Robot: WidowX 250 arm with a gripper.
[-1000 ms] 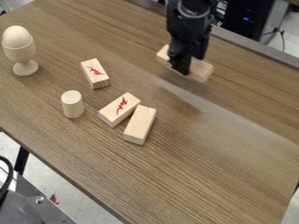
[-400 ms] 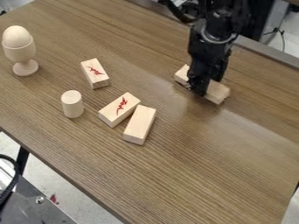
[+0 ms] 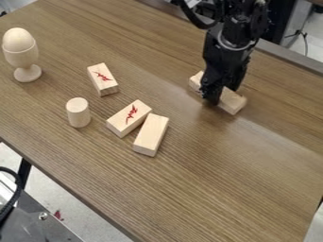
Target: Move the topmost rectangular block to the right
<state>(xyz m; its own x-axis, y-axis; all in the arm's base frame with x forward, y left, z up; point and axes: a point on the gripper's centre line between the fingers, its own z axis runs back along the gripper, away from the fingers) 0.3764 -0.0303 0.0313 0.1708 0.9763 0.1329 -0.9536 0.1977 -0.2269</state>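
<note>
A black, jointed robot arm (image 3: 228, 56) with an exposed cable (image 3: 191, 18).
The housings are bulky and angular, dark nearly throughout, with small glossy highlights; a curved grey rim (image 3: 237, 47) rings a rounded joint, the thick black cable bows out beside the upper section, and the narrower end effector (image 3: 212, 96) is black too.

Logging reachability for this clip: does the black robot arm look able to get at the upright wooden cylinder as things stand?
Probably, though not at once: its hand is down at the topmost block. The cylinder stands apart from the other blocks, its top uncovered.
</note>
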